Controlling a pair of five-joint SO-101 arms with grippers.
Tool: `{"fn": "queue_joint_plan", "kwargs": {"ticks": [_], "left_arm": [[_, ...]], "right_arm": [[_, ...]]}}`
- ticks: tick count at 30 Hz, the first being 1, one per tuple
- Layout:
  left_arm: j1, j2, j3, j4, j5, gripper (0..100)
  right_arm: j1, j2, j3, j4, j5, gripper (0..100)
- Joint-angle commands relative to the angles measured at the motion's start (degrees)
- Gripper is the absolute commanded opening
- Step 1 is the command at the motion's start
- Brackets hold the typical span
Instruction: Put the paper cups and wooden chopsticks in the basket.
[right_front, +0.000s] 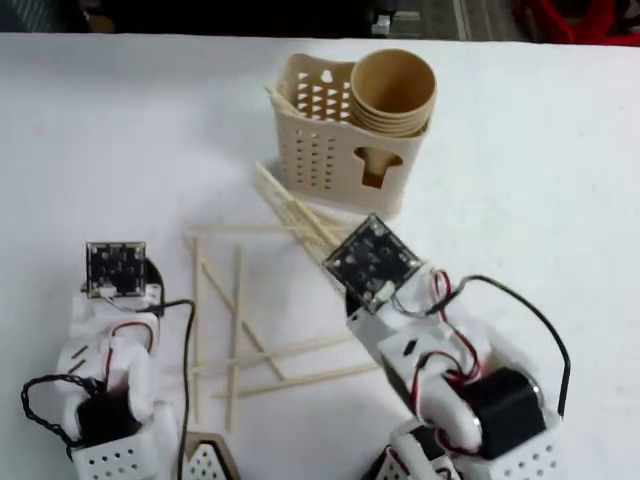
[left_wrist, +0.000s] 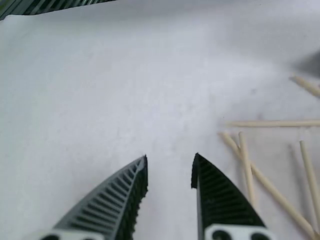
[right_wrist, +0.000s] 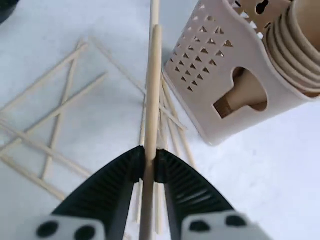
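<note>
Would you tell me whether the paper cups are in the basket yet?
In: the stacked paper cups sit upright inside the basket.

light bright, even | shadows soft, faint | mild glare on table

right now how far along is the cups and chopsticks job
Done: the stack of tan paper cups sits in the beige perforated plastic basket. In hand: the right gripper is shut on two wooden chopsticks. Remaining: many loose chopsticks lie on the white table; the left gripper is open and empty.
</note>
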Motion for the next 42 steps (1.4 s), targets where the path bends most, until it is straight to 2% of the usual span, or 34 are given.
{"fn": "queue_joint_plan", "kwargs": {"ticks": [1,3,8,17,34,42], "left_arm": [[0.04,-0.48,-0.7,-4.57,0.53,16],[0.4,-0.48,-1.23,-7.12,1.49,16],[5.32,-0.48,-7.12,-9.32,9.05,16],[17.98,-0.48,-18.46,-9.41,9.76,16],[33.45,-0.48,-26.73,-9.41,9.41,16],[38.02,-0.48,-26.73,-10.64,9.05,16]], "right_arm": [[-5.93,-0.84,-5.36,-0.04,-3.87,1.9],[-8.75,-0.48,-7.03,-1.01,-5.71,1.9],[-13.49,-0.31,-7.21,-7.25,-9.41,1.9],[-20.79,-0.31,-5.45,-13.49,-10.46,1.9],[-21.14,-0.31,-0.79,-15.87,-10.37,1.9],[-21.14,-0.31,2.11,-16.22,-10.37,1.9]]}}
